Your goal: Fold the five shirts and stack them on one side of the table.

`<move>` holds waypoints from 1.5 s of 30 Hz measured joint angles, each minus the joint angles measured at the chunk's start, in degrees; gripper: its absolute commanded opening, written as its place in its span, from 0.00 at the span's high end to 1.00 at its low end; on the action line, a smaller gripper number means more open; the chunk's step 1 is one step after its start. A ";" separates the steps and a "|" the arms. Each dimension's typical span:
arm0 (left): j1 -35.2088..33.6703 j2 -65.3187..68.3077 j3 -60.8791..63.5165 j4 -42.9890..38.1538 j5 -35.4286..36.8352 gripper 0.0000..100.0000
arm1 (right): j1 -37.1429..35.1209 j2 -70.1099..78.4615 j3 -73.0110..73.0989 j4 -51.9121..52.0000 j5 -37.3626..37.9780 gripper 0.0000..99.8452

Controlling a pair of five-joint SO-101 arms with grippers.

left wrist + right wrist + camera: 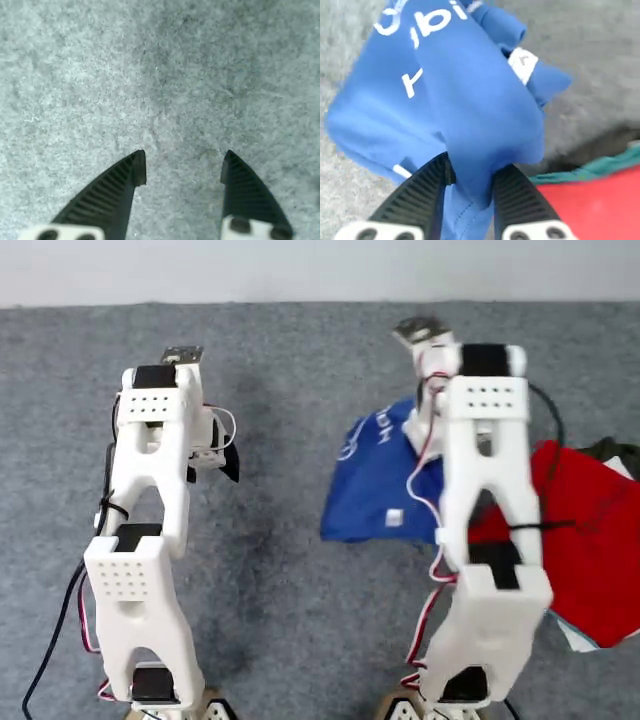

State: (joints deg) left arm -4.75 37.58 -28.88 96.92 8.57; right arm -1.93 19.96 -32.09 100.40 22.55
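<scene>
Beside the red shirt (590, 540), on the side toward the left arm, we find the blue shirt (375, 485) hanging from the right gripper, with the right arm hiding whether the 2 touch. The right gripper (474, 172) is clamped on a gathered fold of the blue shirt, cloth pinched between its 2 ribbed fingers and sagging away in soft pleats. We judge this fabric to be light, limp and a little slick: it will drape and slide rather than keep a shape, so 1 pinch point will let it swing and twist. A hold at a seam, hem or shoulder corner looks better to us than a hold on the loose middle, with a 2nd grip to spread it flat. Well apart from the red shirt, the left gripper (185, 160) hangs over bare cover with its fingers apart and nothing between them. A strip of green cloth (580, 172) lies against the red shirt's edge, and a white cloth (575, 635) peeks from under it. Around the red shirt spreads a grey felt-like cover (270, 570), fuzzy enough to drag at cloth, and beyond it stands a pale wall (300, 270).
</scene>
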 measured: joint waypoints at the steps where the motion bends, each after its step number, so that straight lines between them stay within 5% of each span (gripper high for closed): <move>1: 0.00 0.00 0.00 0.00 0.00 0.75 | 0.97 -1.49 0.09 0.00 -0.18 0.99; 16: 0.00 0.00 0.97 0.18 0.00 0.75 | 21.10 -15.74 14.77 0.09 -2.64 0.99; 28: 0.00 0.00 0.97 0.18 0.00 0.75 | 38.86 -15.82 15.21 -0.97 5.80 0.99; 45: 0.00 0.00 0.97 0.18 0.00 0.75 | 52.13 -8.97 15.38 -7.74 7.74 0.99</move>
State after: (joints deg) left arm -4.75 37.58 -27.91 97.10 8.57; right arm 50.20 10.99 -16.70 92.66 30.29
